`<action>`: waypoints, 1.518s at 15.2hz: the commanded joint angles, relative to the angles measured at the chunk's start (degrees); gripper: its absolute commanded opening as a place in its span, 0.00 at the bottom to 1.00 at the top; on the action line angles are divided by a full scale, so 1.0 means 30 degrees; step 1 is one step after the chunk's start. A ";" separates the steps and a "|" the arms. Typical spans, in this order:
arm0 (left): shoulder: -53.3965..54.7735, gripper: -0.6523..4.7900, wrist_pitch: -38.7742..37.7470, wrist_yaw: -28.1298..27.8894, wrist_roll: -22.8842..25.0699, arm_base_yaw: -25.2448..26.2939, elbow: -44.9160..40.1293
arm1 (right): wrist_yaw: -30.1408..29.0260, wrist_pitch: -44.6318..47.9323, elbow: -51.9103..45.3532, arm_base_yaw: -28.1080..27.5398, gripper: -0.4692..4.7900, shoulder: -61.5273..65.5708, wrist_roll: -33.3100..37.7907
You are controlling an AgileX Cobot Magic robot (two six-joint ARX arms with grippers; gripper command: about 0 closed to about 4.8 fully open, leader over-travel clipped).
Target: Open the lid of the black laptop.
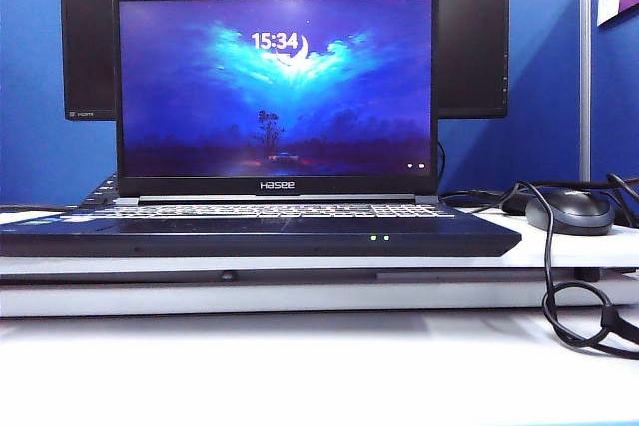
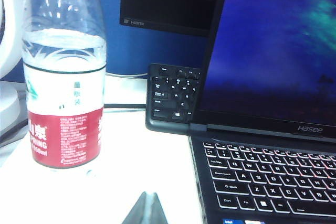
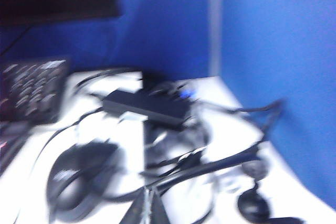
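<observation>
The laptop (image 1: 260, 231) sits mid-surface, its lid (image 1: 276, 92) upright, with the monitor (image 1: 479, 37) behind it. A mouse (image 1: 569, 212) lies to its right, a bottle (image 2: 63, 77) to its left, and a keyboard (image 2: 170, 95) behind its left corner.

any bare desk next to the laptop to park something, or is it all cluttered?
Left of the laptop: a bare white patch between the water bottle and the laptop's edge, in front of the spare keyboard. Front strip of the table is bare too. Right side is crowded: mouse, cables, power brick. Left gripper and right gripper barely show.
</observation>
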 commanded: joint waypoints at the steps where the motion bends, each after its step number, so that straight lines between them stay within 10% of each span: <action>1: -0.0044 0.12 0.0168 0.0015 0.0138 0.0029 0.0000 | -0.0350 0.0597 -0.0124 0.0007 0.09 -0.0029 0.0015; 23: -0.0044 0.12 0.0168 0.0007 0.0138 0.0029 0.0000 | -0.1690 0.1654 -0.0605 0.0466 0.09 -0.0029 0.0073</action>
